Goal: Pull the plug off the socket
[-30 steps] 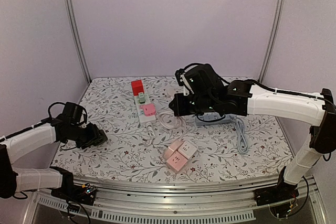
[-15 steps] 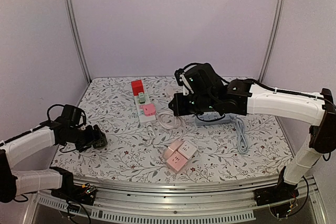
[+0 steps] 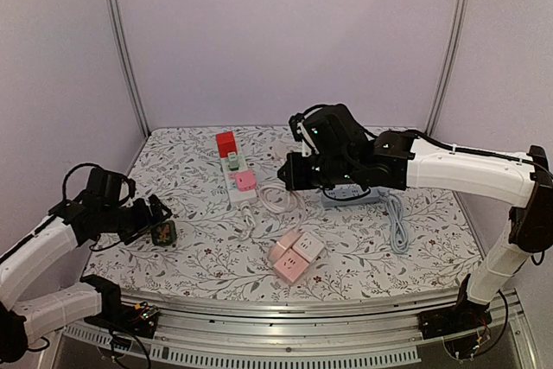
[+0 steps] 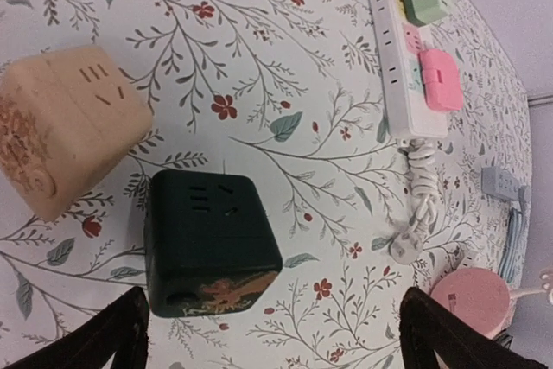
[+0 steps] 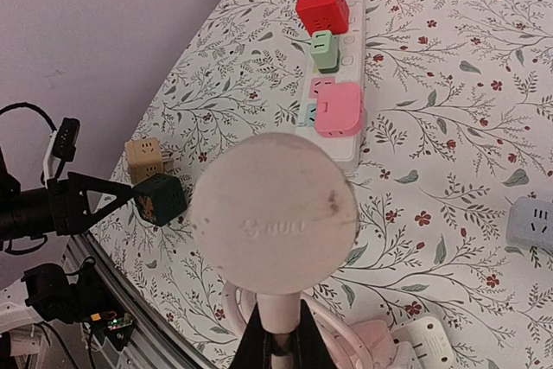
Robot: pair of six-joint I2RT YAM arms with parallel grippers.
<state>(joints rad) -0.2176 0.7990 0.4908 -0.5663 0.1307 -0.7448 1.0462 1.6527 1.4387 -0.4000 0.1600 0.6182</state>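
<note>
A dark green cube plug (image 4: 212, 244) (image 3: 163, 232) stands on the flowered table, close beside a beige cube (image 4: 69, 131) (image 5: 144, 157). My left gripper (image 4: 275, 336) (image 3: 154, 216) hovers just short of the green cube, open, its jaws wide and nothing between them. My right gripper (image 5: 276, 347) (image 3: 290, 172) hangs above the table's middle, shut on the neck of a round pink socket (image 5: 275, 213) that fills its view. The green cube (image 5: 160, 199) also shows there, at the left edge of the table.
A white power strip (image 3: 238, 181) lies at the back with a red cube (image 3: 226, 143), a small green plug (image 3: 232, 162) and a pink plug (image 3: 244, 181) on it. Pink and white cubes (image 3: 294, 255) sit near the front. A grey socket (image 3: 350, 197) and its cable (image 3: 397, 226) lie right.
My left gripper has opened wide and risen a little, leaving the dark green cube standing on the table. The right arm has stayed put.
</note>
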